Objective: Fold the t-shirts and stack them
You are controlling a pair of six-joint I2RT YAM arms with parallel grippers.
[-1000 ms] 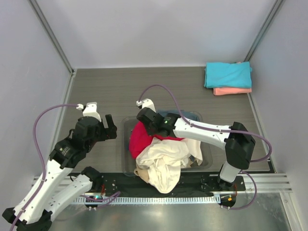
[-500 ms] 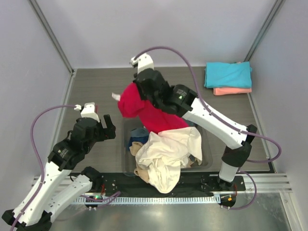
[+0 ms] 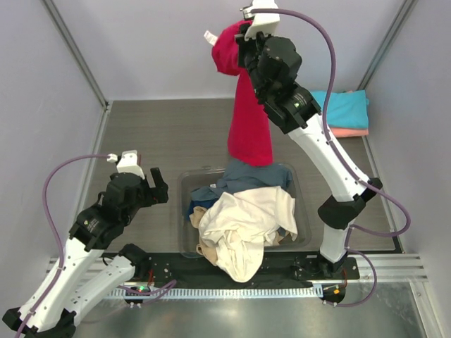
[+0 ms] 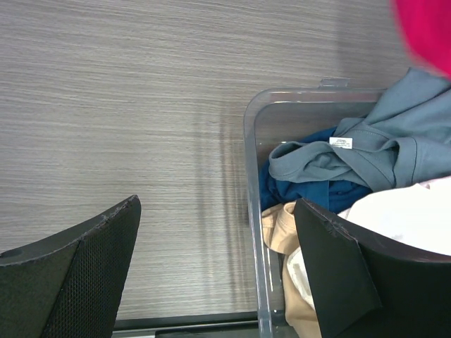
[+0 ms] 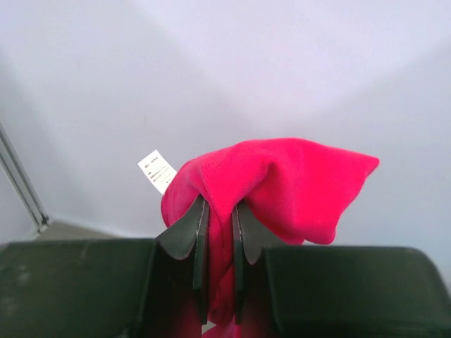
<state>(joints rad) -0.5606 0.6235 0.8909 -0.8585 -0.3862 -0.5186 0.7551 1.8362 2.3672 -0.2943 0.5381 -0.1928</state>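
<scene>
My right wrist cam gave the close-up: my right gripper (image 5: 219, 211) was pinched nearly shut on a bunched fold of the bright crimson red cloth t-shirt (image 5: 289, 183). A small white label (image 5: 156, 171) poked out sideways, with pale wall behind. The overhead view showed what that cam couldn't. The shirt hung long from way up high, its bottom end lined up with the far edge of the grey see-through plastic tub (image 3: 184, 184). My left gripper (image 4: 218, 218) sat wide open and empty over the grey wood-grain table (image 4: 106, 105), just left of the tub. Its cam peeked inside: a slate blue t-shirt (image 4: 402, 134) on some darker blue cloth (image 4: 303, 193), and a tan piece (image 4: 278, 225) nearer me. From overhead, the cream t-shirt (image 3: 246, 222) spilled over the near rim. The folded turquoise t-shirt (image 3: 335, 108) lay on the salmon pink t-shirt (image 3: 342, 133) at the far right. A second before, the red one was down in the tub with my right arm low over it. My left arm hadn't budged.
</scene>
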